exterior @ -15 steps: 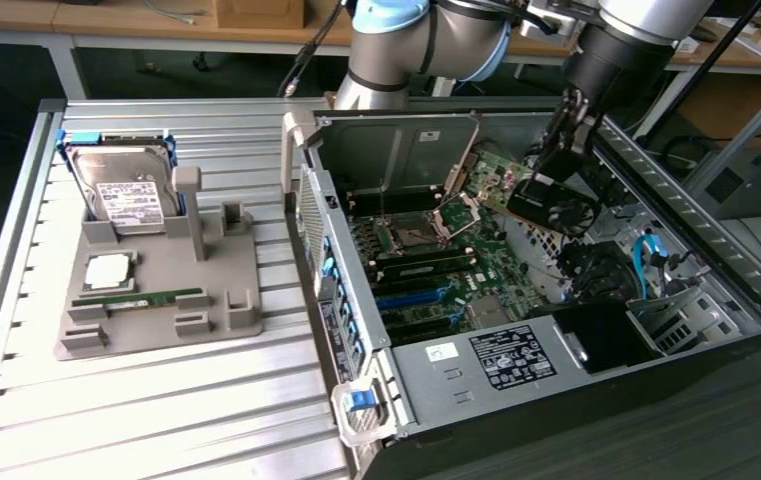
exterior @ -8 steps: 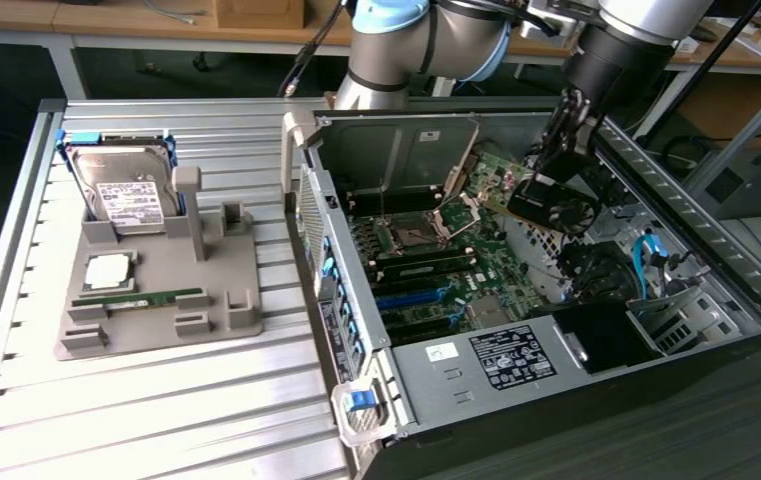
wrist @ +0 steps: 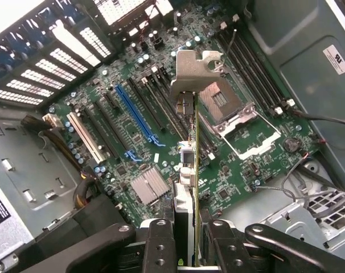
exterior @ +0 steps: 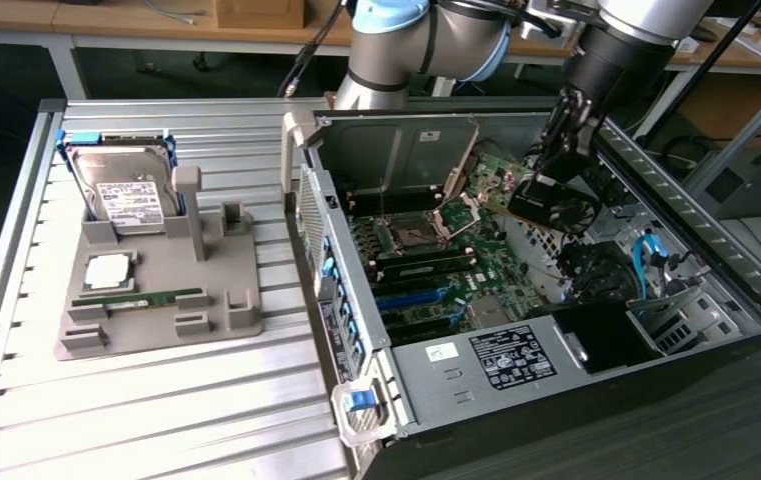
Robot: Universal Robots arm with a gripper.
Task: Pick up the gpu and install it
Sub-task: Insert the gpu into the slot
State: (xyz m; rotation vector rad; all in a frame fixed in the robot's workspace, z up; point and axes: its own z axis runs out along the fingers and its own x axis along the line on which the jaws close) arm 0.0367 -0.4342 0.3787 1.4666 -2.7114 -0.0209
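Robotics lab, seen from my post: my grey-and-blue arm (exterior: 407,40) reaches over a slatted metal tabletop (exterior: 153,400), my claw (wrist: 189,227) clamped on the gpu (wrist: 194,74) inside an open computer case (exterior: 394,140). A grey moulded holder (exterior: 227,300) presents a hard drive (exterior: 127,195) upright. Behind, wooden workbenches (exterior: 113,18) carry cables (exterior: 173,12) and a cardboard box (exterior: 260,12).

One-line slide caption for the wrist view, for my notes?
Gripper holding the gpu edge-on above the motherboard, over its expansion slots.
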